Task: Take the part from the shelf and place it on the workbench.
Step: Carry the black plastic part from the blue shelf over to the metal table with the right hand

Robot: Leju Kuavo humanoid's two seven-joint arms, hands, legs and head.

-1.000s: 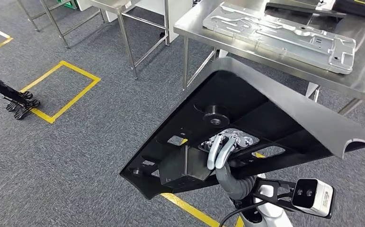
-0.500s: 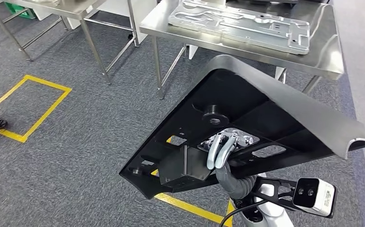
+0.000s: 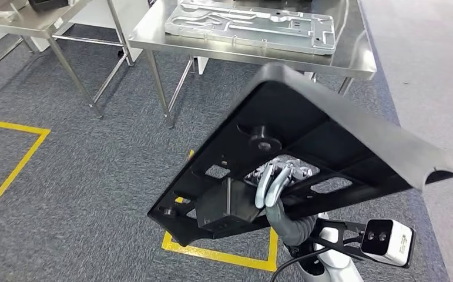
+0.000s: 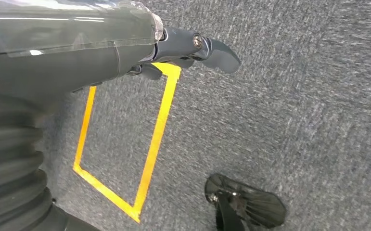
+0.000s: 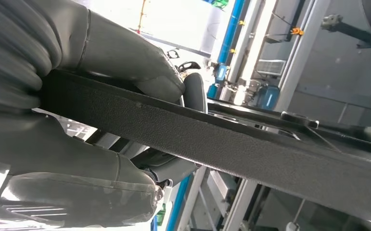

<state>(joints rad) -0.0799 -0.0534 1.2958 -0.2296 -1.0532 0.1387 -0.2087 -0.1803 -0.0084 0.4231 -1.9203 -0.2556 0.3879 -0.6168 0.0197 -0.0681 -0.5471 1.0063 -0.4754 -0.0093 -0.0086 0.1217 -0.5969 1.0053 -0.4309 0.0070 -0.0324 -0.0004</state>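
Overhead, right hand (image 3: 272,187) grips black part (image 3: 324,141), long axis toward workbench (image 3: 353,56).

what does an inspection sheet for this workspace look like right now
surface: steel workbench ahead, bearing a silver plate
job's things: black part held up, tilted, short of the workbench
clutter: black object on the left table
grippers: right robot hand grips the part through an opening; left robot hand hangs over the carpet, holds nothing, fingers hard to tell
cables: black cable by the right wrist
surroundings: grey carpet, yellow tape, second steel table at left
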